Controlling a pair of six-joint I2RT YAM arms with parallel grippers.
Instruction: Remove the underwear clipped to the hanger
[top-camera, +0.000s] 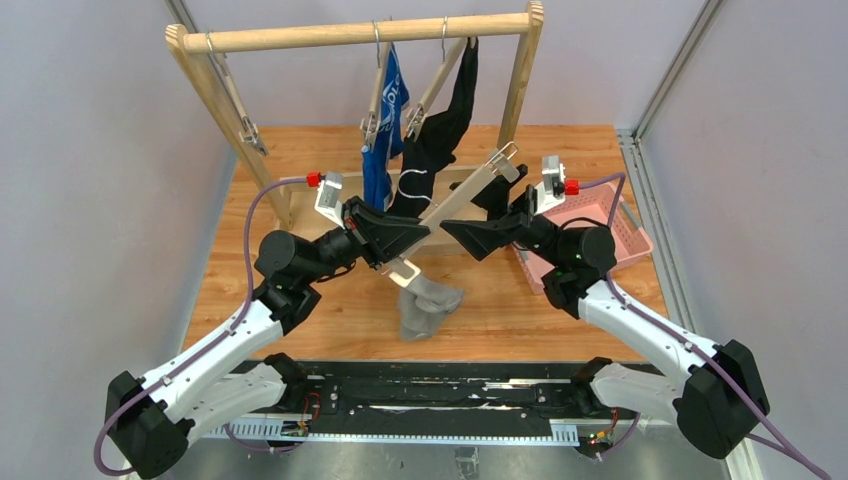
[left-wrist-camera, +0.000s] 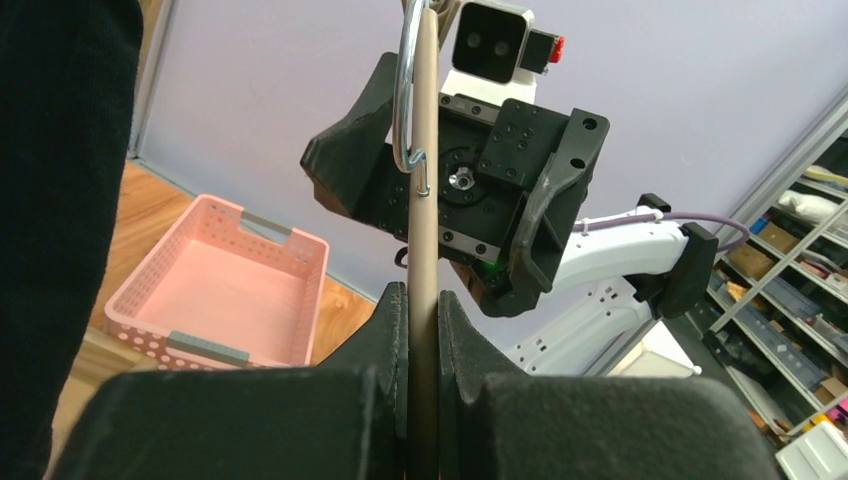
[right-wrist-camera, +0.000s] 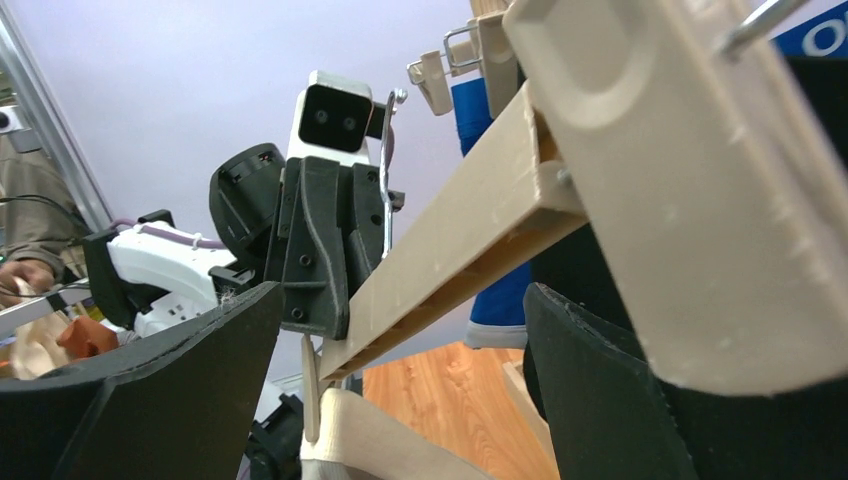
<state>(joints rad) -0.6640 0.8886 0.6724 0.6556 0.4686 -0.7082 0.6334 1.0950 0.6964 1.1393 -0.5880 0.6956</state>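
L claw pinches beige hanger bar, centre frame; R claw spread either side of it. Grey-beige brief hangs from bar's low end. Blue brief & black brief hang upper centre.

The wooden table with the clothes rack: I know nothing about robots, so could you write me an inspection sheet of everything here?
Surface: wooden tabletop, with a wooden clothes rack at its far side.
Job's things: grey-beige briefs hang clipped to the low end of the beige hanger; blue briefs and black briefs hang clipped on the rack.
Clutter: pink basket, right side.
Grippers: left gripper jaws shut on the beige hanger; right gripper jaws open around it.
Cables: a purple cable loops off each wrist.
Surroundings: lilac wall; storage shelves off to one side.
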